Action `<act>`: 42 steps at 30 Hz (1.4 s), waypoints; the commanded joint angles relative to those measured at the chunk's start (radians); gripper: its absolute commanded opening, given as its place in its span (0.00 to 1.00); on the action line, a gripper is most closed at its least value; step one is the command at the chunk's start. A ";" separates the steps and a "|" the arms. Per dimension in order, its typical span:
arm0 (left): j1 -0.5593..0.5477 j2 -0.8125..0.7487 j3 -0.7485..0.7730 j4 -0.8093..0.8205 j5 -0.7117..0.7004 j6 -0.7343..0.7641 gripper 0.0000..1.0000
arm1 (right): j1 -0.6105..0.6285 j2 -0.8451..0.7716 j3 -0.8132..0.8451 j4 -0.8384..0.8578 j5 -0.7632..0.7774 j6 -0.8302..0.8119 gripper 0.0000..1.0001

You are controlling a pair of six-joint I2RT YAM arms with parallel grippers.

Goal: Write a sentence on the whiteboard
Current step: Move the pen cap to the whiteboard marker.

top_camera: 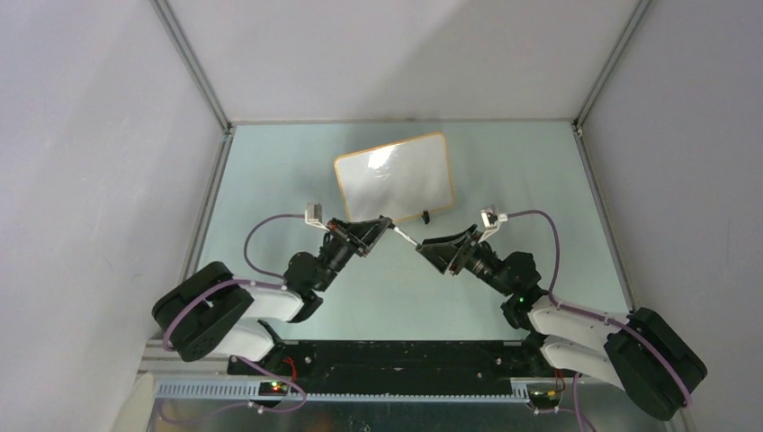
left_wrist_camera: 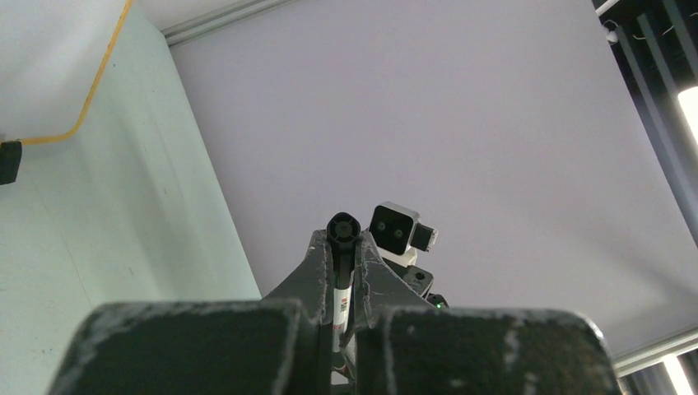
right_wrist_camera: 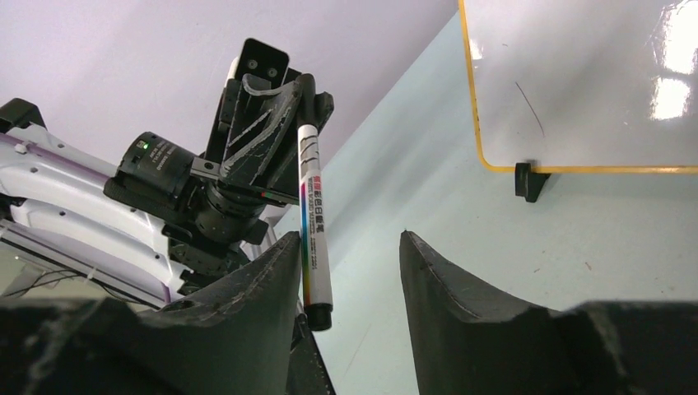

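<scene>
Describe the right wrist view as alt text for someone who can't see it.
The left end effector holds a white marker by one end, the marker's black end hanging between the right end effector's open fingers. Upper right, the orange-framed whiteboard sits on the green table, bare except one faint stroke.

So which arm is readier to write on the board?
Left, probably. The left jaws are shut on the marker near the whiteboard; the right jaws are open and hold nothing.
</scene>
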 commanded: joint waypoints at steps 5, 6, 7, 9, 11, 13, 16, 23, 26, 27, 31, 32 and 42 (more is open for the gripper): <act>-0.039 0.065 0.071 0.068 -0.025 0.007 0.00 | -0.004 0.030 -0.013 0.136 0.033 0.059 0.48; -0.045 0.067 0.076 0.068 -0.027 0.007 0.00 | -0.004 0.030 -0.014 0.139 0.036 0.061 0.48; -0.047 0.073 0.079 0.068 -0.028 0.007 0.00 | -0.003 0.028 -0.017 0.141 0.039 0.061 0.47; -0.051 0.081 0.084 0.068 -0.032 0.007 0.00 | -0.004 0.025 -0.021 0.149 0.045 0.061 0.46; -0.057 0.091 0.091 0.068 -0.030 0.008 0.00 | -0.003 0.021 -0.027 0.154 0.056 0.064 0.45; -0.063 0.099 0.098 0.068 -0.031 0.011 0.00 | -0.002 0.017 -0.033 0.166 0.061 0.065 0.44; -0.073 0.110 0.103 0.068 -0.038 0.014 0.00 | -0.002 0.015 -0.037 0.173 0.065 0.065 0.40; -0.081 0.119 0.108 0.070 -0.045 0.017 0.00 | -0.003 0.013 -0.041 0.182 0.061 0.066 0.24; -0.081 0.117 0.103 0.069 -0.053 0.019 0.00 | -0.002 0.013 -0.043 0.181 0.067 0.067 0.00; -0.081 0.115 0.101 0.069 -0.058 0.020 0.00 | -0.003 0.012 -0.044 0.181 0.069 0.068 0.00; -0.036 0.084 0.069 0.069 -0.074 0.006 0.00 | -0.008 0.004 -0.055 0.180 0.074 0.063 0.00; -0.017 0.074 0.054 0.070 -0.067 -0.021 0.00 | -0.012 -0.002 -0.056 0.179 0.075 0.062 0.00; 0.255 -0.202 -0.067 -0.109 -0.022 0.020 0.00 | -0.050 -0.062 -0.063 0.104 0.045 0.037 0.00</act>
